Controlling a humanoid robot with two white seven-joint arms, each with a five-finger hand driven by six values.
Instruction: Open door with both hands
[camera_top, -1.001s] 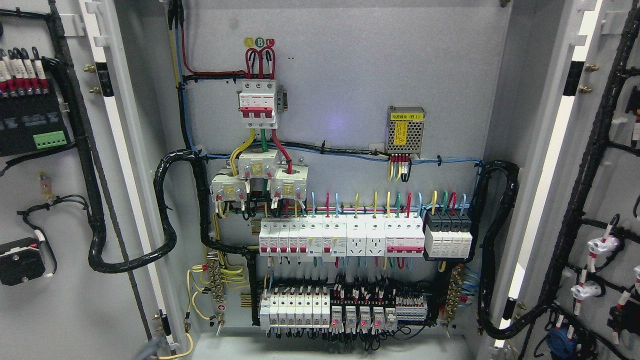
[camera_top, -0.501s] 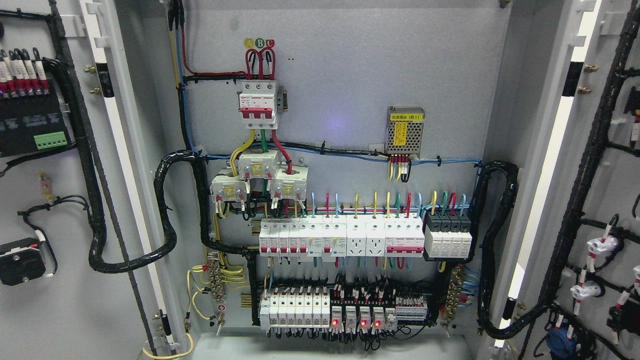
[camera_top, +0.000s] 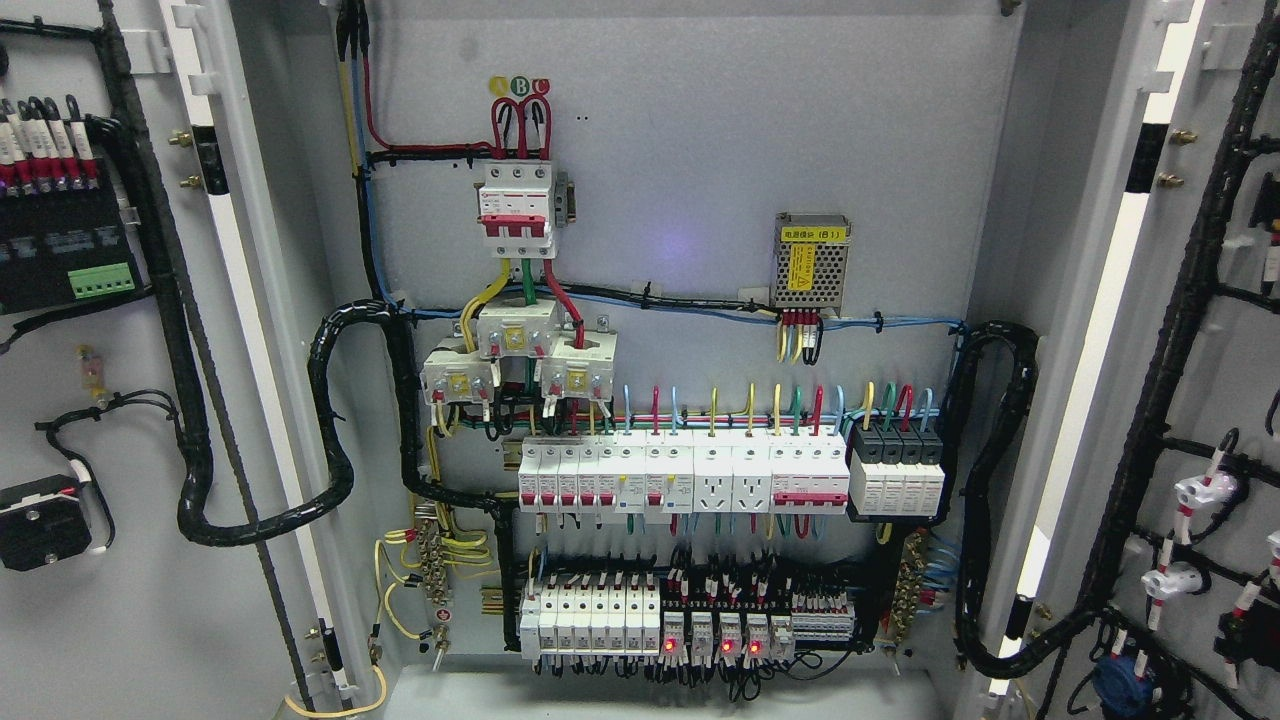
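The grey electrical cabinet stands wide open in the head view. Its left door (camera_top: 130, 620) is swung out to the left, its inner face carrying a black module and cable loom. The right door (camera_top: 1230, 400) is swung out to the right, with black wiring and white connectors on it. Between them the back panel (camera_top: 700, 160) shows breakers, a red-capped main switch (camera_top: 515, 200) and a small power supply (camera_top: 812, 260). Neither robot hand nor arm shows anywhere in the picture.
A row of white breakers (camera_top: 680, 475) and a lower row with red indicator lights (camera_top: 700, 625) fill the cabinet's lower half. Thick black cable bundles (camera_top: 330, 420) loop from both doors into the cabinet. The cabinet floor (camera_top: 640, 695) lies at the bottom edge.
A grey blurred shape at the bottom edge near the left door's lower corner, seen one second ago, has gone out of view. The doors have not moved.
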